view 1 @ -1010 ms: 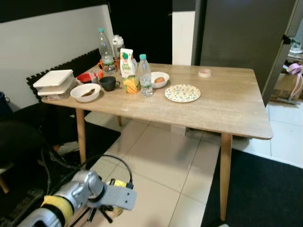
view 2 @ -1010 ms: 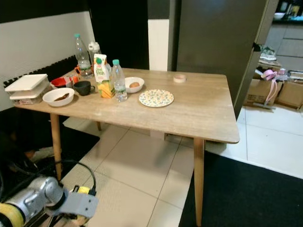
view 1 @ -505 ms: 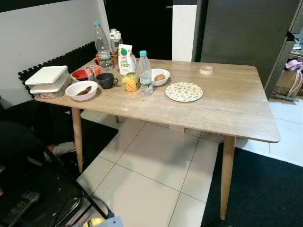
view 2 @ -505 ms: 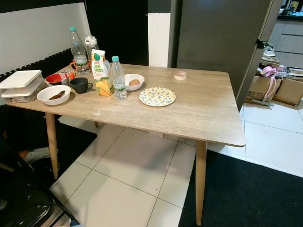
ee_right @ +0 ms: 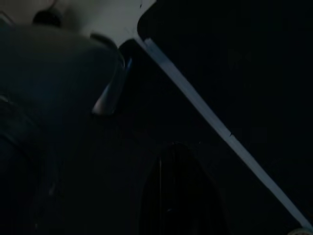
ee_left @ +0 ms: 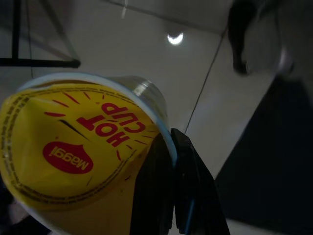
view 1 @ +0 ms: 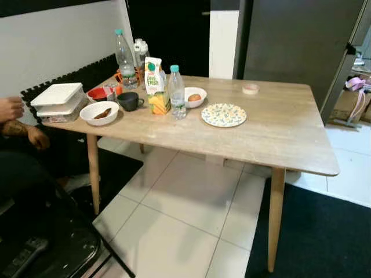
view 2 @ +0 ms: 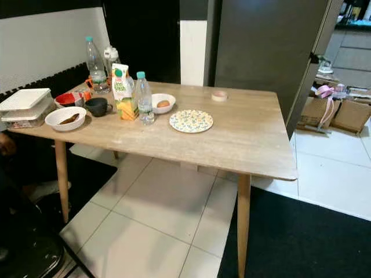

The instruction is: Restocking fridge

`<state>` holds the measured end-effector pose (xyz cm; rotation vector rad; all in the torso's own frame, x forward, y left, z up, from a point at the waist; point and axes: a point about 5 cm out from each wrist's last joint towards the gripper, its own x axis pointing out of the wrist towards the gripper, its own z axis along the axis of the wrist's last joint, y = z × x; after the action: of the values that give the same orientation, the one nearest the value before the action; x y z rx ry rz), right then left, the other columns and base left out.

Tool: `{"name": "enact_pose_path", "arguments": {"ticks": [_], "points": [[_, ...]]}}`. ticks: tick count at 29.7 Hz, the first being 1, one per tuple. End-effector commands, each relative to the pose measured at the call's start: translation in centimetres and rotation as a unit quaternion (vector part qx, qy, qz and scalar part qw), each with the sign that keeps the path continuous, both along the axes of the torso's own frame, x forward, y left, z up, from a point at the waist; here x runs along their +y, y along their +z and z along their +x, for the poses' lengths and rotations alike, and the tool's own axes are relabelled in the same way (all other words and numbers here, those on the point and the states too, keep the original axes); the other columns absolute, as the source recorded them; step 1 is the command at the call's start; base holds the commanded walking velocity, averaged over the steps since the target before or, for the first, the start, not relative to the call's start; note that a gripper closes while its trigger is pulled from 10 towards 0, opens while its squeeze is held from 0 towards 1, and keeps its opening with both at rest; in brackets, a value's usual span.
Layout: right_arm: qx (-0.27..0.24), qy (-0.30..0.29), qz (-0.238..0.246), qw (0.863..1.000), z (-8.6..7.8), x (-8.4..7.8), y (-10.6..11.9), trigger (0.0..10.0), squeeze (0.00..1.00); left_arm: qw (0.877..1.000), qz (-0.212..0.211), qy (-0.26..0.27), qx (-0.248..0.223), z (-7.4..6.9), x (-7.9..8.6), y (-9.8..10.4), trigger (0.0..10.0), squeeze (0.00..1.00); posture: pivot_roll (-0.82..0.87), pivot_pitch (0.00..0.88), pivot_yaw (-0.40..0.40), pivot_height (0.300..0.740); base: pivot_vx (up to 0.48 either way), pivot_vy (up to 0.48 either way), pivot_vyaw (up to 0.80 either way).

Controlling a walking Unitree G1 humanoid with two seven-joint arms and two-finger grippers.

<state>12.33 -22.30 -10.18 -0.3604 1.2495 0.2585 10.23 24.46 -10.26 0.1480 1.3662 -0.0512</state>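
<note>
My left gripper (ee_left: 169,147) is shut on the rim of a yellow Maggi Hot Cup noodle cup (ee_left: 68,152), held low above pale floor tiles. On the wooden table (view 1: 278,139) ahead stand a juice carton (view 1: 153,85), a clear water bottle (view 1: 177,92), a second bottle (view 1: 124,59) at the back, a white bowl with a brown egg (view 1: 195,97), a patterned plate (view 1: 224,114) and a black mug (view 1: 128,101). The tall dark fridge (view 1: 290,40) rises behind the table. My right gripper (ee_right: 172,152) hangs idle in deep shade, its fingers together.
Stacked white lidded containers (view 1: 57,102), a red bowl (view 1: 98,92), a white bowl of food (view 1: 99,113) and a tape roll (view 1: 250,88) also sit on the table. A person's hands (view 1: 11,108) show at the left. A black chair (view 1: 52,249) stands close on my left; a dark rug (view 1: 324,237) lies at right.
My left arm with the cup has dropped out of the head views. The camera has shifted slightly. A person's hands have come into view at the left edge.
</note>
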Motion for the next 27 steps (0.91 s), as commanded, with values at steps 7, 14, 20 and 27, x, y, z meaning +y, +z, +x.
{"name": "enact_pose_path", "arguments": {"ticks": [7, 14, 20, 27], "points": [[0.006, 0.002, 0.000, 1.000, -1.0, 0.1, -0.3, 10.0, 0.00, 0.988, 0.021, 0.137, -0.073, 1.7, -0.1, 0.3, 10.0, 0.00, -0.09, 0.000, 0.024, 0.740, 0.000, 0.000, 0.00], [0.010, -0.002, 0.000, 1.000, -1.2, 0.0, -0.3, 10.0, 0.00, 0.979, 0.011, 0.179, -0.094, 2.4, -0.3, 0.5, 10.0, 0.00, -0.09, 0.000, 0.024, 0.740, 0.000, 0.000, -0.68], [0.009, -0.004, 0.000, 1.000, -0.9, 0.0, -0.3, 10.0, 0.00, 0.977, -0.001, 0.187, -0.101, 2.6, -0.7, 0.5, 10.0, 0.00, -0.09, 0.000, 0.021, 0.740, 0.000, 0.000, -0.79], [0.004, -0.004, 0.003, 1.000, -0.2, 0.3, -0.1, 10.0, 0.00, 0.980, 0.004, 0.171, -0.100, 2.5, -0.9, 0.4, 10.0, 0.00, -0.09, 0.000, 0.021, 0.740, 0.000, 0.000, -0.79]]}}
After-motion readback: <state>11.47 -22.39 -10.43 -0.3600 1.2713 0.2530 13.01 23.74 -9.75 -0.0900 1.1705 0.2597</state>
